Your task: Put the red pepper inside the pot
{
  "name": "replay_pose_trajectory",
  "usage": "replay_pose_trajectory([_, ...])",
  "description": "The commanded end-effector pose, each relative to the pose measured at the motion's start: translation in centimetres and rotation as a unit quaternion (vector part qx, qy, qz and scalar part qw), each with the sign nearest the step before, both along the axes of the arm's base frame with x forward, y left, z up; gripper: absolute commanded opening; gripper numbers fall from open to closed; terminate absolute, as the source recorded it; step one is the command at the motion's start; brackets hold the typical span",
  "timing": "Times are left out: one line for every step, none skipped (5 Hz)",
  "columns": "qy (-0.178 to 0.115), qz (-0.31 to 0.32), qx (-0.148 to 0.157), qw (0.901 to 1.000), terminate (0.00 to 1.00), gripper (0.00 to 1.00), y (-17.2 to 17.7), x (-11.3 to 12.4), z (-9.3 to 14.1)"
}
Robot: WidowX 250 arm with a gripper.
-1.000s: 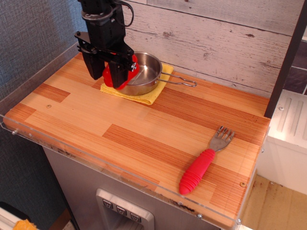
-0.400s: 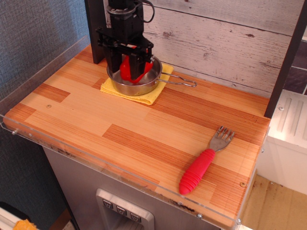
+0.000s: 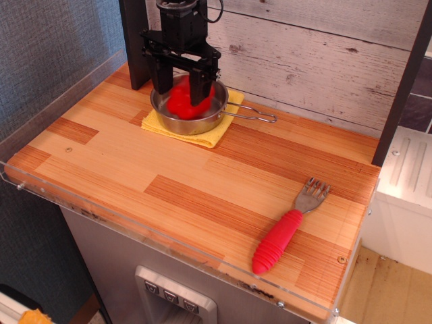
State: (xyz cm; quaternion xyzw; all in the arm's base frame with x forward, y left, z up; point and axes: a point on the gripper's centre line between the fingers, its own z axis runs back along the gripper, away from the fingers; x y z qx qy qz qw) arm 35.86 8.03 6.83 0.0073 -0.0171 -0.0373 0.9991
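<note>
One red pepper (image 3: 184,101), one pot (image 3: 191,119), one yellow cloth (image 3: 210,134) under pot, one red-handled fork (image 3: 286,227) near front right of wooden tabletop (image 3: 169,175), well apart from pot. Pepper sits inside pot. Arm comes straight down over pot; gripper (image 3: 181,91) vertical, fingers spread either side of pepper. Whether pads touch pepper: cannot tell.

Red pepper (image 3: 183,102) now released into pot (image 3: 202,121)
</note>
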Motion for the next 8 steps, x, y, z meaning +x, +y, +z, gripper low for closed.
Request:
replay_pose_trajectory([-0.056, -0.013, -0.008, 0.9983, 0.00, 1.00, 0.0, -0.9, 5.5])
replay_pose_trajectory([-0.063, -0.010, -0.016, 0.9979, 0.00, 1.00, -0.4, -3.4, 7.3])
replay_pose_trajectory([-0.065, -0.006, -0.012, 0.9978, 0.00, 1.00, -1.1, -5.9, 6.7])
replay_pose_trajectory([-0.070, -0.005, -0.006, 0.9975, 0.00, 1.00, -1.9, -7.0, 4.6])
replay_pose_trajectory([-0.068, -0.006, 0.011, 0.9976, 0.00, 1.00, -2.1, -7.3, 3.5])
replay_pose_trajectory([-0.077, -0.019, 0.024, 0.9966, 0.00, 1.00, -1.9, -7.7, 3.6])
replay_pose_trajectory([-0.077, -0.019, 0.024, 0.9966, 0.00, 1.00, -1.9, -7.7, 3.6])
replay_pose_trajectory([-0.077, -0.019, 0.024, 0.9966, 1.00, 1.00, -1.9, -7.7, 3.6])
